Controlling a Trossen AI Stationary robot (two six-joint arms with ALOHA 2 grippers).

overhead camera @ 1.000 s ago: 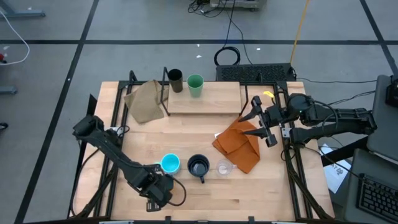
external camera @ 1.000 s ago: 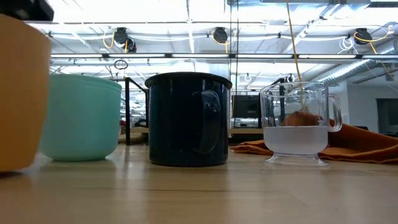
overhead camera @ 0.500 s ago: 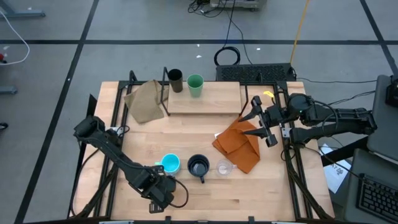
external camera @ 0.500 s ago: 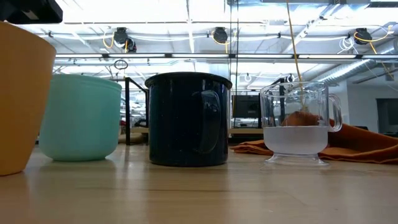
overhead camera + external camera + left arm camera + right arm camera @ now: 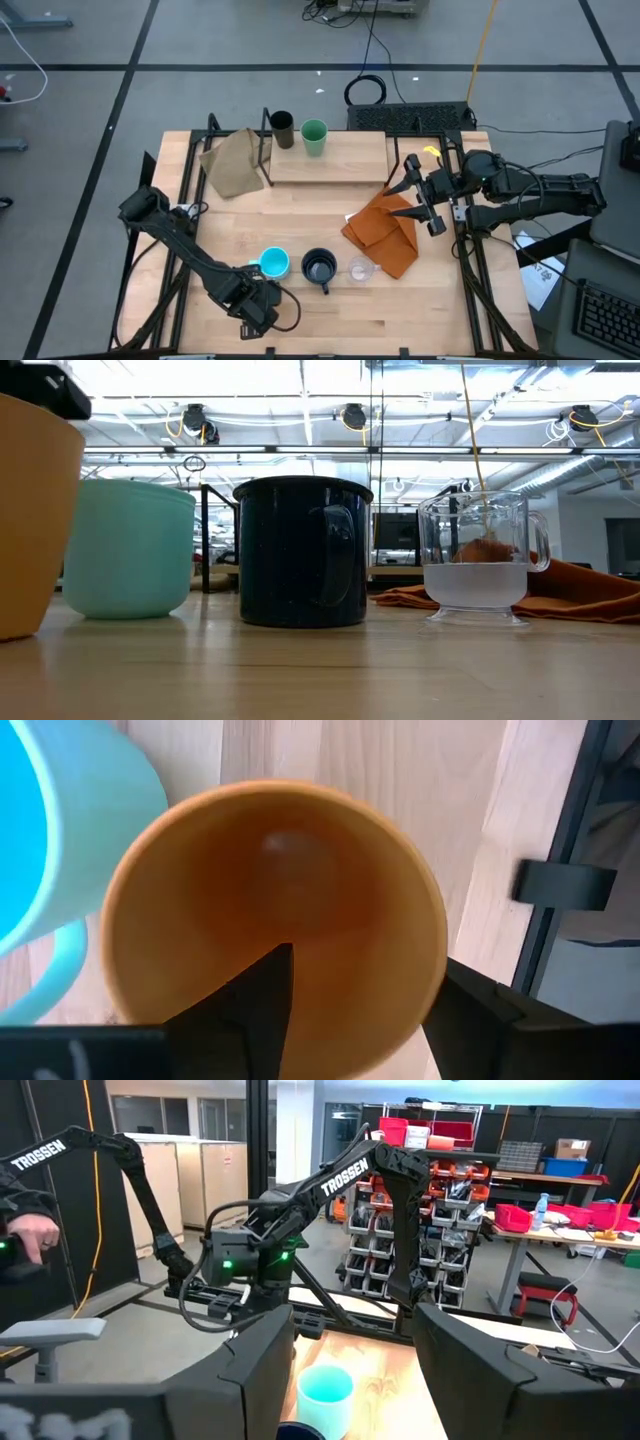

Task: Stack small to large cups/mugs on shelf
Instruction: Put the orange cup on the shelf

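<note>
At about seven o'clock on the counter [image 5: 330, 320], close to the near edge, the left claw [image 5: 256, 308] hangs over the orange cup [image 5: 275, 925]; in its wrist view one finger [image 5: 262, 995] sits inside the cup's mouth and the other finger lies outside the rim, so the jaws straddle the wall, though whether they pinch it tight cannot be told. In the low view the orange cup stands upright on the wood at the far left, just beside the light blue handled mug [image 5: 130, 547]. Seen from above, that light blue mug [image 5: 273, 263], the dark navy handled mug [image 5: 319, 268] and the small clear cup [image 5: 360, 269] form a row from left to right around six o'clock, each near its neighbour but apart. An orange cloth [image 5: 384, 230] lies crumpled at about four o'clock, just behind the clear cup. The shelf [image 5: 345, 155] spans the twelve o'clock side, carrying the dark brown cup [image 5: 282, 129] and the green cup [image 5: 314, 136] side by side at its left end. A tan cloth [image 5: 232, 163] lies at ten o'clock beside the shelf. The right claw [image 5: 412, 198] waits at three o'clock above the orange cloth's edge, its fingers spread wide and holding nothing.
</note>
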